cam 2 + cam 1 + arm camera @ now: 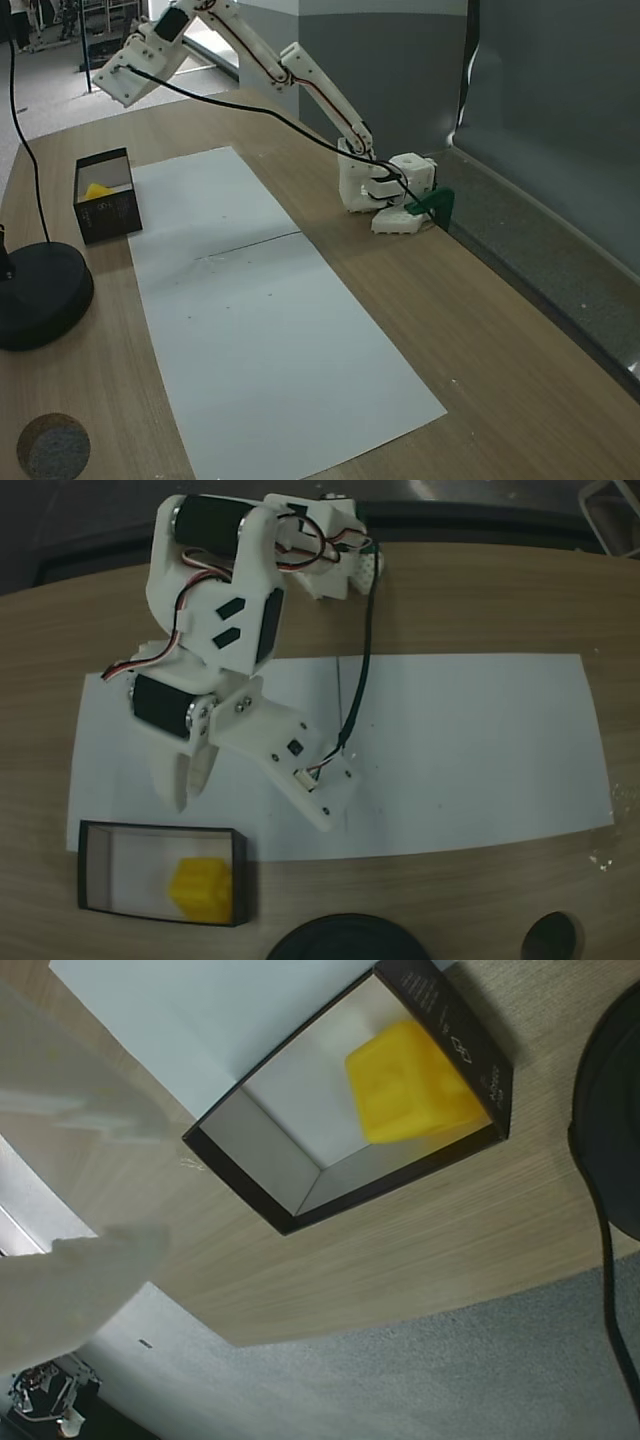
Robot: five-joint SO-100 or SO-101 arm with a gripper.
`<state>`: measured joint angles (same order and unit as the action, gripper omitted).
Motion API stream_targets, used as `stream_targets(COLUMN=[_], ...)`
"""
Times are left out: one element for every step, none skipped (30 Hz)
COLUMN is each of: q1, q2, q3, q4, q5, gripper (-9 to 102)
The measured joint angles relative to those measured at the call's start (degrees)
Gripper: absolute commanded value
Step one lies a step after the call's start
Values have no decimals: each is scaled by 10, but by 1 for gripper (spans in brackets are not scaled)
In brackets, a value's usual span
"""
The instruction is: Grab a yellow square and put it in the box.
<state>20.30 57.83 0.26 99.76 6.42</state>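
We judge the task all but finished: the yellow square [201, 887] sits inside the box [95, 865], resting on its pale bottom toward the right-hand end as a fixed view shows it, close to or touching the black wall there. In the wrist view the yellow square [412, 1082] lies in the far corner of the box [250, 1185], free of any grip. The tool [192, 772] hangs above the table [480, 600], over the white paper sheet [470, 750] just beyond the box's upper wall, and holds nothing; whether its fingers are parted or together we cannot tell from these pictures. In another fixed view the arm is stretched out high over the box [110, 215], where a sliver of yellow square [97, 190] shows above the rim. What seems left, as we see it, is only for the arm to draw back to rest. Counting: one yellow square, one box, one paper sheet, one arm with one tool, one round black base [40, 295] beside the box, and one small round hole [52, 445] near the table's edge.
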Motion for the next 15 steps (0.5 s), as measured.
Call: stream_targets(q1=[-12, -28, -44, -60, -77, -98, -118, -142, -165, -186, -200, -211, -217, -221, -220], q2=[35, 76, 113, 155, 200, 247, 295, 346, 399, 457, 509, 562, 614, 666, 717], q3=[33, 74, 112, 156, 204, 253, 302, 354, 404, 460, 505, 554, 600, 647, 694], q4=[0, 0, 0, 0, 0, 0, 0, 0, 0, -1, -4, -10, -17, -27, -40], q5=[2, 3, 4, 4, 4, 4, 4, 4, 4, 4, 3, 2, 1, -4, -12], gripper=[6, 6, 6, 6, 6, 6, 6, 6, 5, 5, 5, 5, 5, 5, 5])
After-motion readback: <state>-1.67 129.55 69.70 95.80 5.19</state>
